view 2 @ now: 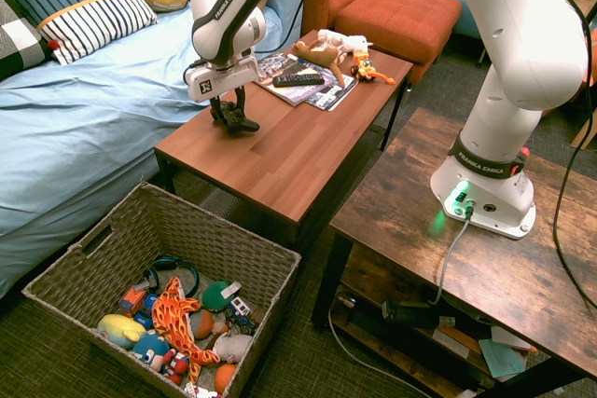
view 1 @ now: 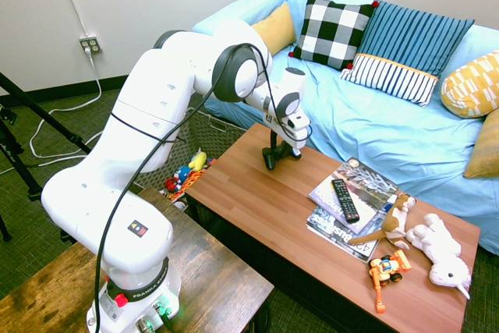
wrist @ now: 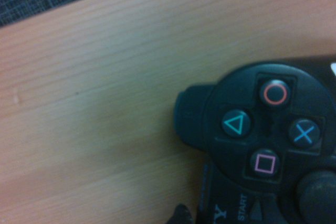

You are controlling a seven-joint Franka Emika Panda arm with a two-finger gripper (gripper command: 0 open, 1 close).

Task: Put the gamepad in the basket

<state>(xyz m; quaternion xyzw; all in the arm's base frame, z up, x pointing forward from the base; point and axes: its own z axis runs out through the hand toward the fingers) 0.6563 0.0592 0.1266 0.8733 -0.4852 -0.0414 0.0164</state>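
The hand (view 2: 229, 97) points down over the coffee-table worktop (view 2: 270, 151), its fingers closed in on the black gamepad (view 2: 235, 118) and pinching it. The gamepad is at the worktop's end nearest the basket (view 2: 168, 295), near the sofa (view 2: 84, 118) side; whether it touches the surface cannot be told. The basket stands on the floor beyond that end, lower than the worktop, toys lying inside, its rim open above them. Bare wood separates the gamepad from the magazines (view 1: 355, 200) and the remote (view 1: 345, 200).
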